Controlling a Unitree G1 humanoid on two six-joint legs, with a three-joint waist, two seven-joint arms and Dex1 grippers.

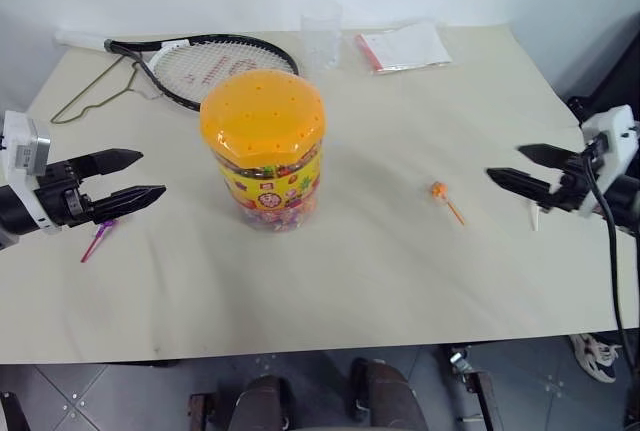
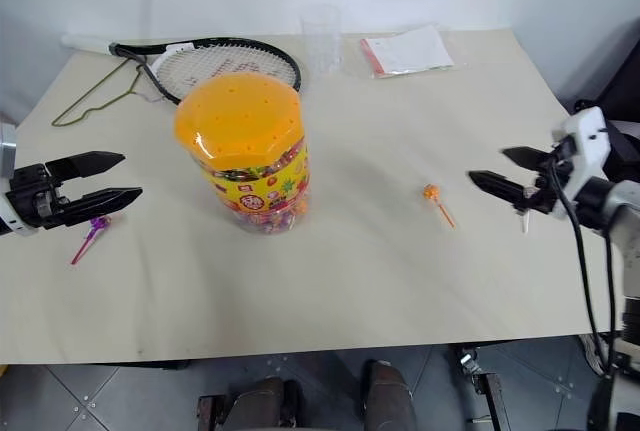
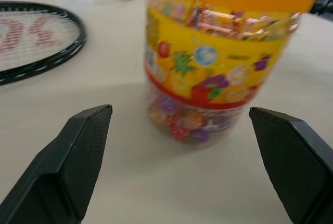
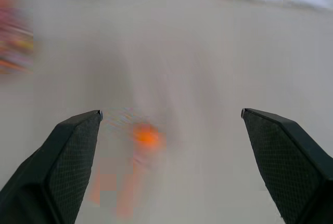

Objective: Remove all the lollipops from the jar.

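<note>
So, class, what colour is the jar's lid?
Orange, dotted with small holes; the jar's lid shows best in the left eye view.

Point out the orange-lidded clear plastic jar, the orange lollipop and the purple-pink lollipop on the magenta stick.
Clear plastic jar with orange lid [image 1: 265,121]: left eye view, on the lid's top.
Orange lollipop on orange stick [image 1: 438,189]: left eye view, on the round wrapped head.
Purple-pink lollipop on magenta stick [image 2: 84,241]: right eye view, on the stick.
</note>
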